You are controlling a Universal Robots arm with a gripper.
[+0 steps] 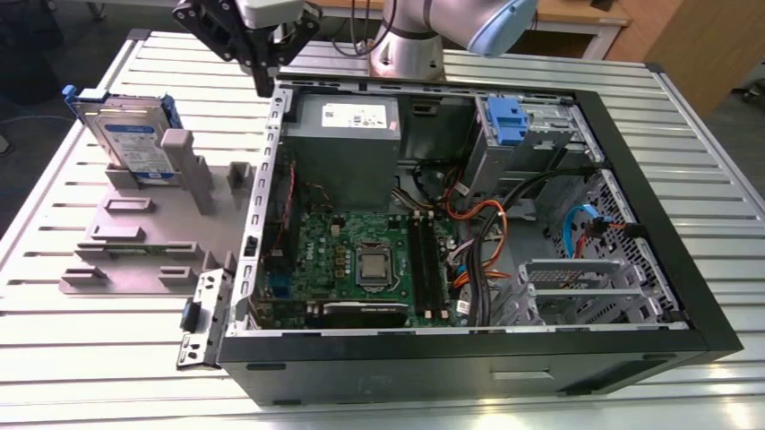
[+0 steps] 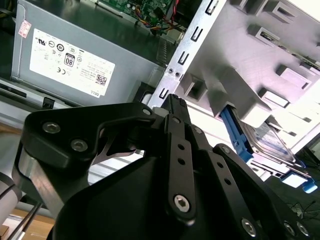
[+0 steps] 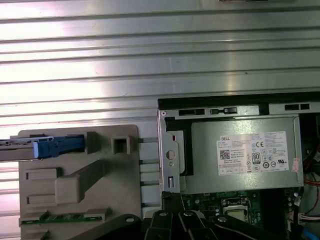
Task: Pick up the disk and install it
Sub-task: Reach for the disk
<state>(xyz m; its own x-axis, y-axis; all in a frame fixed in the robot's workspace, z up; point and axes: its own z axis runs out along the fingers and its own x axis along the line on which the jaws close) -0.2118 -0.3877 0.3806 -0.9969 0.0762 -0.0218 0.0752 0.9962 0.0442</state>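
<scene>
So the disk [image 1: 124,134] is parked in the upper left of the exterior view. It stands upright on its edge in a slot of the grey fixture [image 1: 143,235], blue carrier around it and label facing the camera. The fixture sits on the slatted metal table [image 1: 84,367], just beside the open computer case [image 1: 478,363] on the exterior view's left.

The gripper [image 1: 264,86] hangs at the top of that frame, a bit left of centre, pointing down. Its tip is right by the case's upper left corner, between the disk and the grey power supply [image 1: 347,134]. As far as I can see the fingers are pressed together with nothing pinched between them, and they're clear of the disk. Can't tell whether the tip actually touches the case rim.

In the first wrist view the disk [image 3: 55,146] shows edge-on in the fixture. In the second wrist view it [image 2: 272,145] sits past the gripper's black linkage.

The blue bracket [image 1: 508,121] is in the drive bay at the upper right of the case.
</scene>
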